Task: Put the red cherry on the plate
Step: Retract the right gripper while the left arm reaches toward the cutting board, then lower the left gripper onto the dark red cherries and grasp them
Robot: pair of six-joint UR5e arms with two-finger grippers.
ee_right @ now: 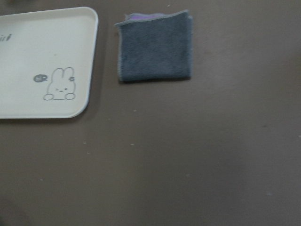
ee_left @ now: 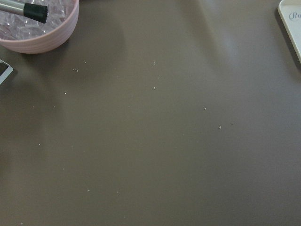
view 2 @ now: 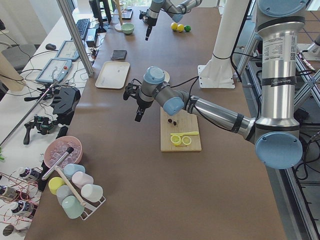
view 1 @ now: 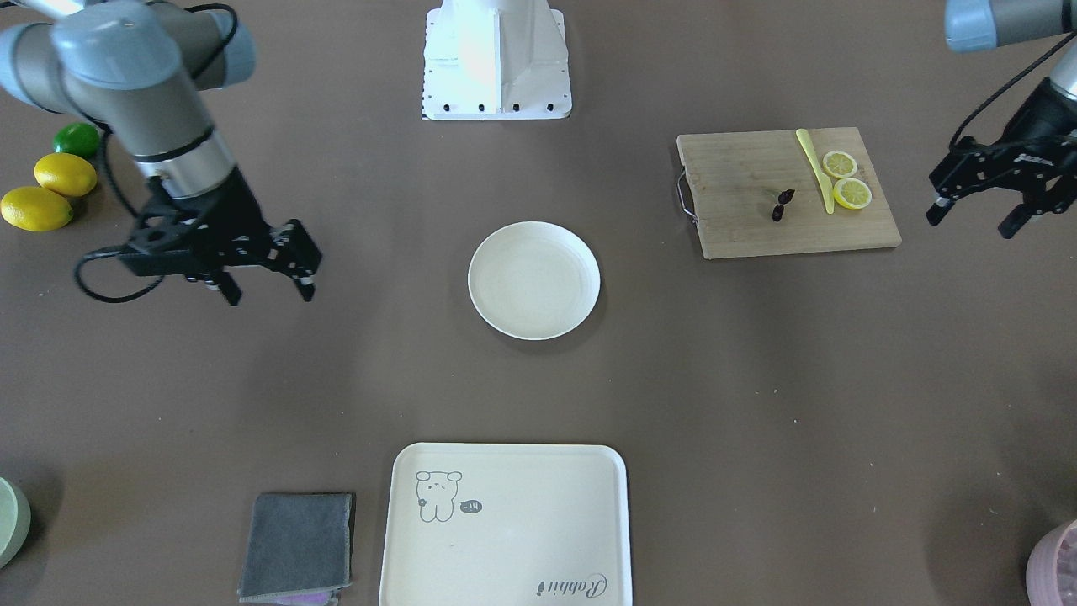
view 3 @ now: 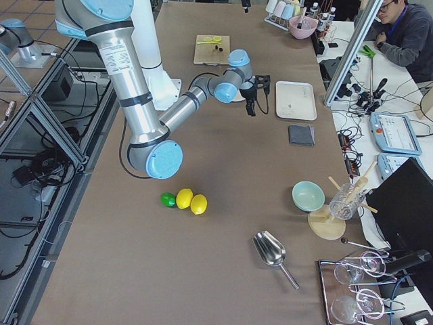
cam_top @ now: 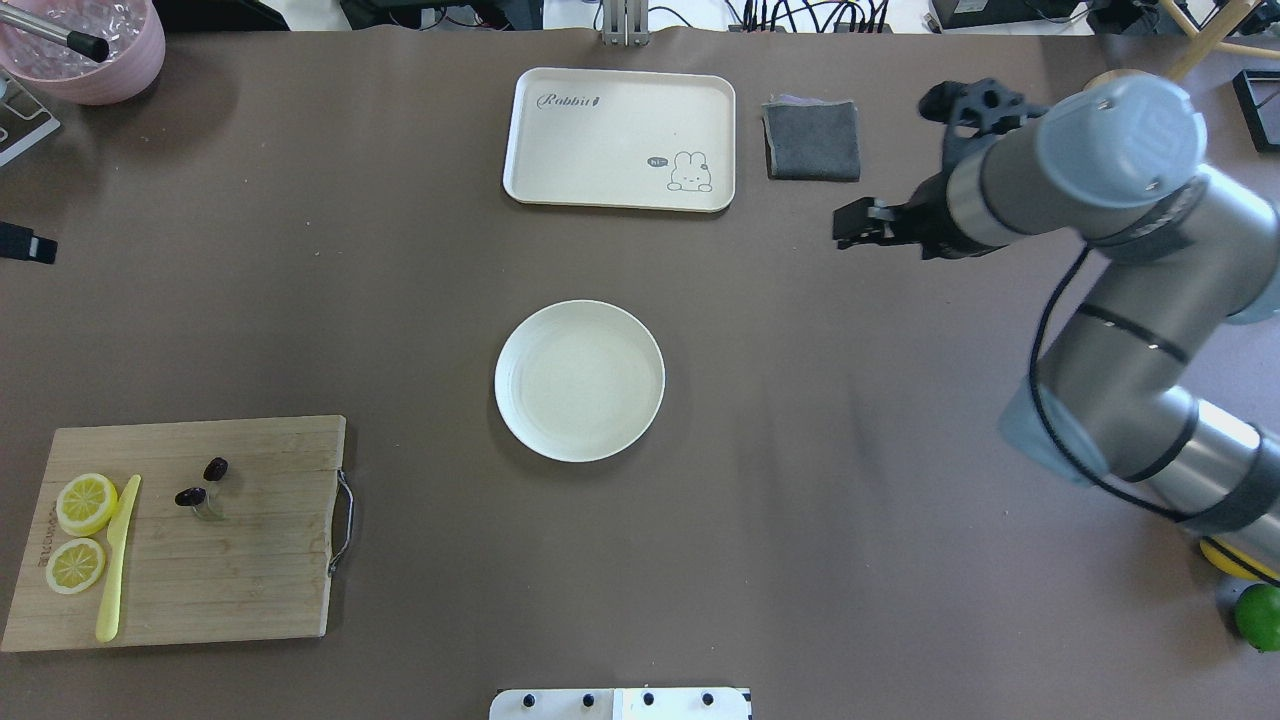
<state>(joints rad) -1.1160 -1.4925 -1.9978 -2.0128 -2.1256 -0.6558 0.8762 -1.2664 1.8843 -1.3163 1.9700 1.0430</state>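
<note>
Read from overhead, from the left edge across. Farthest left of the plate [cam_top: 579, 381] and beyond it, a pink bowl [cam_top: 100, 70] of clear pieces with a dark-tipped metal tool resting in it. Also far left of the plate, the left gripper [view 1: 969, 225], hanging above the brown worktop [cam_top: 400, 300] with fingers spread apart.

Left of the plate and toward the robot, a wooden cutting board [cam_top: 250, 580], with a metal handle on the edge that faces the plate. At the board's end away from the plate, two lemon slices [cam_top: 86, 503] and a pale yellow knife [cam_top: 118, 560] just beside them. Closer to the plate on the same board, the red cherry [cam_top: 215, 468]: two small dark ovals joined by thin stems, lying flat, well apart from the plate and from both grippers.

In the middle of the worktop, the plate itself, round, cream-white, with a raised rim. Beyond the plate, a rectangular cream tray [cam_top: 600, 140] with a rabbit drawing. Just right of that, a folded grey cloth [cam_top: 812, 140].

Right of the plate and a little beyond it, the right gripper [view 1: 271, 298], held above the worktop, fingers likewise spread. Far right of the plate, on the robot's side, two whole lemons [view 1: 66, 174] and a green lime [cam_top: 1258, 617], close together.
</note>
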